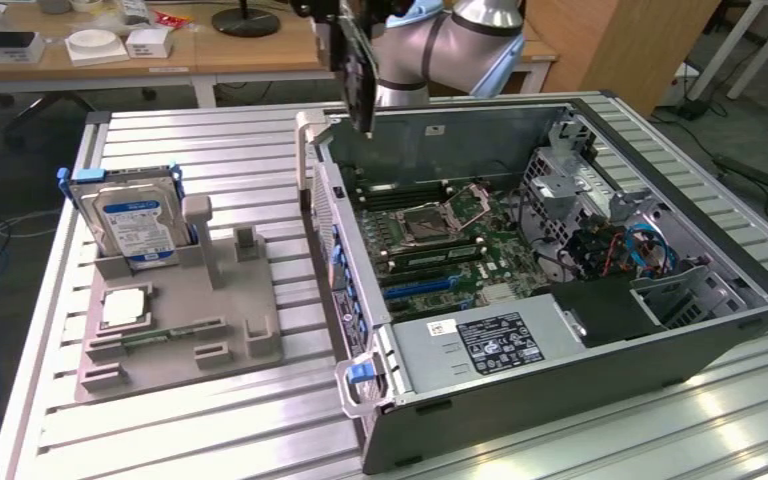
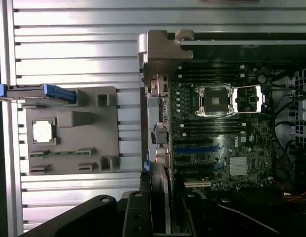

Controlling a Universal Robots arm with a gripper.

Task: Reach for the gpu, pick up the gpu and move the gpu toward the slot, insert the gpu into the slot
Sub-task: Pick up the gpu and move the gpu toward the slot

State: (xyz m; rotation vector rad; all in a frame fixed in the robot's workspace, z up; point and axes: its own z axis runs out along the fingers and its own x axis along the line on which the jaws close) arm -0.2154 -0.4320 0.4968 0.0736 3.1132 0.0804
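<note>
Robotics lab: slatted aluminium bench, open computer case.

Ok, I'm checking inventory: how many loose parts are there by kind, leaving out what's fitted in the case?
Dark flat gpu card with fan: 1
Silver hard drive with blue label: 1
Square silver processor chip: 1
Narrow green memory stick: 1
Total: 4

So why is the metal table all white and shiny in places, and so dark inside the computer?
Exterior view: light glares off the table slats by the computer case; wrist view: the slats and the processor socket's bracket glare white, and the case's corner by the cables lies in shadow.
</note>
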